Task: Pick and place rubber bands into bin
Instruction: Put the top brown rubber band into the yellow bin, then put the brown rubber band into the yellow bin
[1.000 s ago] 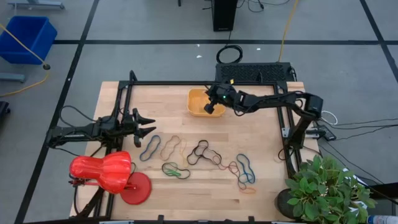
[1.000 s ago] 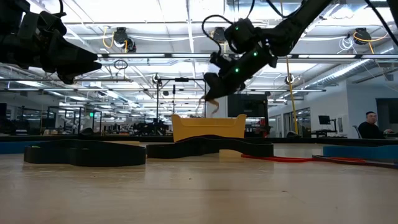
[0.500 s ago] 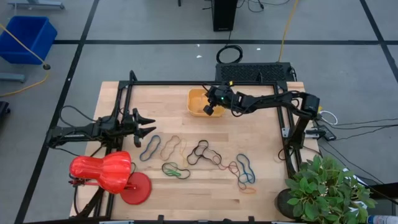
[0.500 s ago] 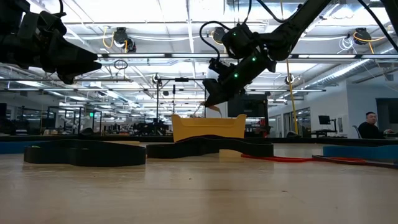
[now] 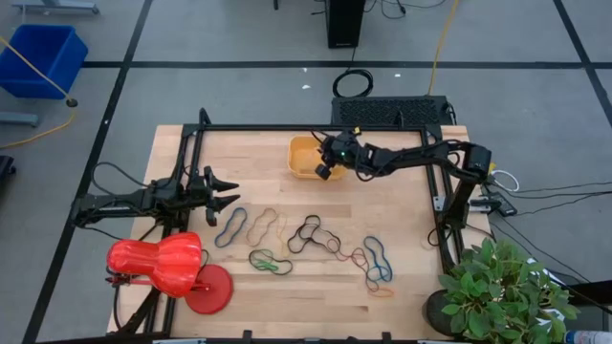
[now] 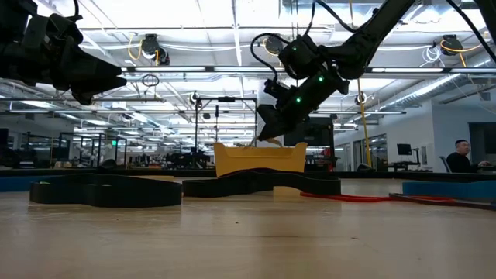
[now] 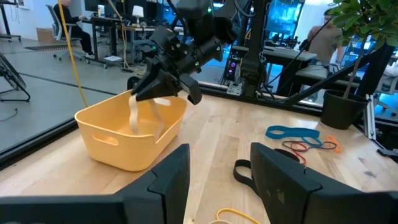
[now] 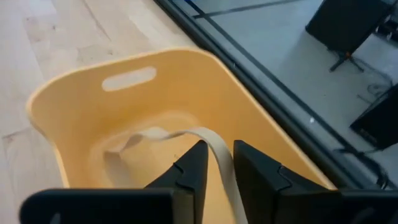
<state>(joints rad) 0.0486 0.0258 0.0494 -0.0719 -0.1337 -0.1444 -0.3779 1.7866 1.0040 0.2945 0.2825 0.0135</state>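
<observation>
Reaching in from the plant [image 5: 502, 287] side, my right arm stretches low across the far part of the worktop [image 5: 402, 205] and angles its wrist down over the bin [image 5: 302, 159]. The right pincer [image 5: 326, 170] hangs above the inside of the bin. In the right wrist view its two fingers [image 8: 189, 171] stand only a narrow gap apart, and a tan rubber band [image 8: 214, 155] runs up between them while its free end droops down onto the bin's floor. The left wrist view shows the same band [image 7: 134, 115] dangling from the pincer tips [image 7: 163, 93] into the bin [image 7: 127, 140]. I cannot tell whether the fingers pinch the band or it just lies in the gap.

My left arm lies stretched along the worktop well away from the bin, on the side of the red lamp [image 5: 163, 266]. The left pincer [image 5: 226, 190] points toward the bin with its fingers spread fairly wide and nothing between them.

The other rubber bands [image 5: 316, 239] lie scattered in a loose row on the worktop, nearer the front edge than the bin: a blue one [image 5: 229, 226] and a tan one [image 5: 261, 226] just ahead of the left pincer, a green and black one [image 5: 271, 261], a dark tangle [image 5: 308, 232], and blue and orange loops [image 5: 378, 268] toward the plant.
</observation>
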